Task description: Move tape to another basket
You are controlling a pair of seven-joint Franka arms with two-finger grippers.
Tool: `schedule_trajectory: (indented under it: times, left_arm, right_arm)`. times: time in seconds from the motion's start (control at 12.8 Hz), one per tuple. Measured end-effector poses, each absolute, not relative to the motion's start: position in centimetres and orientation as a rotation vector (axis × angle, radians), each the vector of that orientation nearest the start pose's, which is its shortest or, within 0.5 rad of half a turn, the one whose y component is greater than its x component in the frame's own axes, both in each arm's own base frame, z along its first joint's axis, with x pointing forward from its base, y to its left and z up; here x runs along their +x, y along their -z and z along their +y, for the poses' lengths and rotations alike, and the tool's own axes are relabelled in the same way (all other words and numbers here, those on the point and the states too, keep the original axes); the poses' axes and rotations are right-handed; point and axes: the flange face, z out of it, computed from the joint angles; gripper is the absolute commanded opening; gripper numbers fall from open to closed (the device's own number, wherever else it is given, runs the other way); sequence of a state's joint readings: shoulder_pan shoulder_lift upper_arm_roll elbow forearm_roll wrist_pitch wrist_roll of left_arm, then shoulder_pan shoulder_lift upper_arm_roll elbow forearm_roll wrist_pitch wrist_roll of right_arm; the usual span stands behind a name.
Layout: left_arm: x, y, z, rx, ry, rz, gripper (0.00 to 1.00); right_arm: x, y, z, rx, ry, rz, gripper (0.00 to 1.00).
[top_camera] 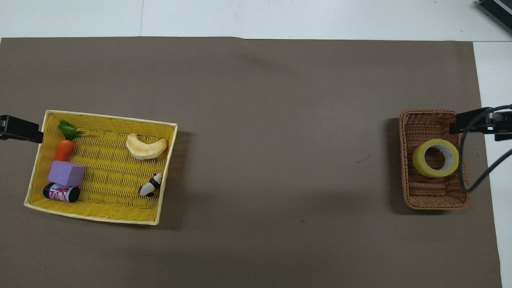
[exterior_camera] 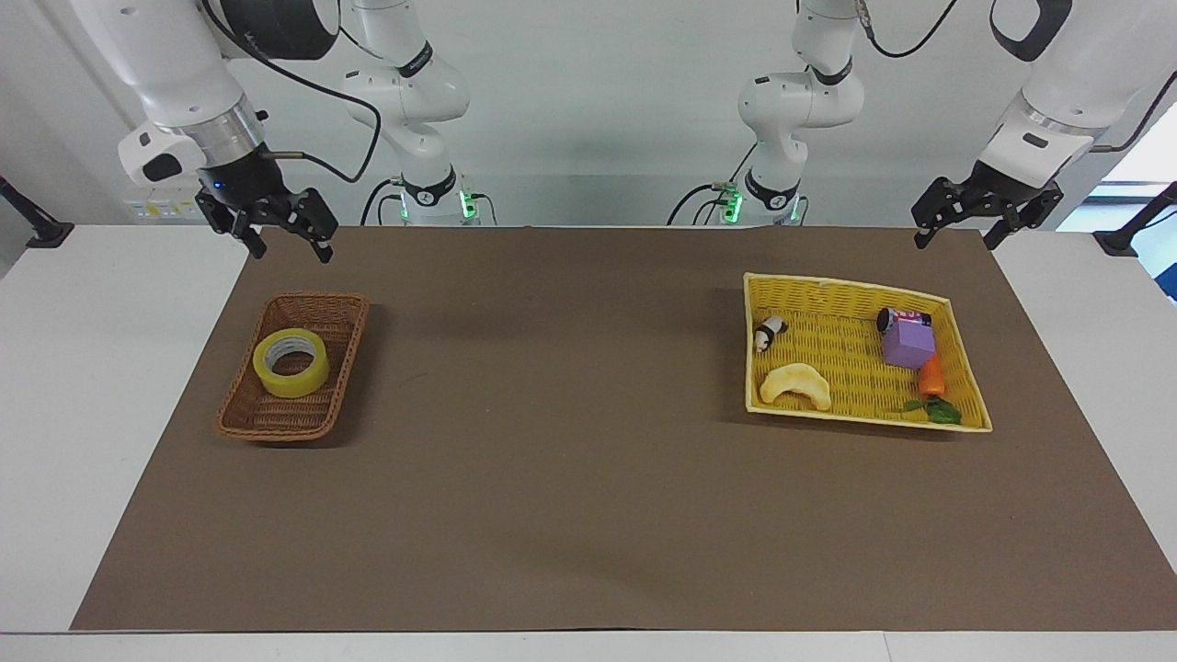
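The yellow tape roll (exterior_camera: 291, 362) lies flat in the small brown wicker basket (exterior_camera: 267, 418) at the right arm's end of the table; both also show in the overhead view, the tape (top_camera: 436, 157) in the basket (top_camera: 434, 200). My right gripper (exterior_camera: 292, 250) is open and empty, raised in the air above the mat's right edge, well clear of the basket; it shows at the edge of the overhead view (top_camera: 480, 130). My left gripper (exterior_camera: 954, 241) is open and empty and waits above the mat's left side beside the yellow basket.
The flat yellow woven basket (exterior_camera: 956, 303) at the left arm's end holds a pale crescent piece (exterior_camera: 796, 385), a panda figure (exterior_camera: 768, 331), a purple block (exterior_camera: 908, 342), a small can (exterior_camera: 890, 318) and a toy carrot (exterior_camera: 931, 379). A brown mat (exterior_camera: 570, 441) covers the table.
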State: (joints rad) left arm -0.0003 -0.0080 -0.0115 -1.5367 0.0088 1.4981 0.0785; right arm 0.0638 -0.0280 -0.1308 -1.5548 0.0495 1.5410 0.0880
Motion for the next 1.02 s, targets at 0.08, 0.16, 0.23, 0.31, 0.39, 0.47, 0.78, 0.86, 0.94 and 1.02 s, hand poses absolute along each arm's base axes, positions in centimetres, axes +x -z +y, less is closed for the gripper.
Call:
schedule_trajectory:
  times: [0.08, 0.16, 0.23, 0.31, 0.39, 0.47, 0.78, 0.86, 0.94, 1.02]
  left_arm:
    - [54.5, -63.9, -0.5, -3.13, -0.048, 0.14, 1.0]
    - [54.5, -63.9, -0.5, -3.13, -0.048, 0.14, 1.0]
    - [54.5, -63.9, -0.5, -3.13, -0.049, 0.14, 1.0]
    - [54.5, -63.9, -0.5, -3.13, -0.049, 0.14, 1.0]
    - [54.5, -63.9, -0.5, -3.13, -0.049, 0.14, 1.0]
    - [54.5, -63.9, -0.5, -3.13, -0.049, 0.14, 1.0]
    - [54.5, -63.9, -0.5, -3.13, -0.049, 0.14, 1.0]
    - [54.5, -63.9, -0.5, -3.13, -0.049, 0.14, 1.0]
    - [54.5, -63.9, -0.5, -3.13, -0.049, 0.14, 1.0]
    - [54.5, -63.9, -0.5, -3.13, -0.049, 0.14, 1.0]
  right_arm:
    - [53.6, -65.7, -3.4, -3.086, -0.004, 0.239, 1.0]
    - [53.0, -66.7, -3.6, -3.103, -0.034, 0.242, 1.0]
    - [52.4, -67.6, -3.8, -3.122, -0.052, 0.246, 1.0]
    - [51.9, -68.5, -3.8, -3.133, -0.048, 0.247, 1.0]
    - [51.2, -69.3, -3.7, -3.136, -0.036, 0.243, 1.0]
    - [50.6, -69.7, -3.5, -3.135, -0.032, 0.235, 1.0]
    - [49.3, -69.4, -3.1, -3.131, -0.045, 0.219, 1.0]
    - [49.3, -69.3, -3.1, -3.132, -0.046, 0.219, 1.0]
    - [49.3, -69.2, -3.1, -3.132, -0.049, 0.215, 1.0]
    - [49.3, -69.2, -3.1, -3.134, -0.049, 0.202, 1.0]
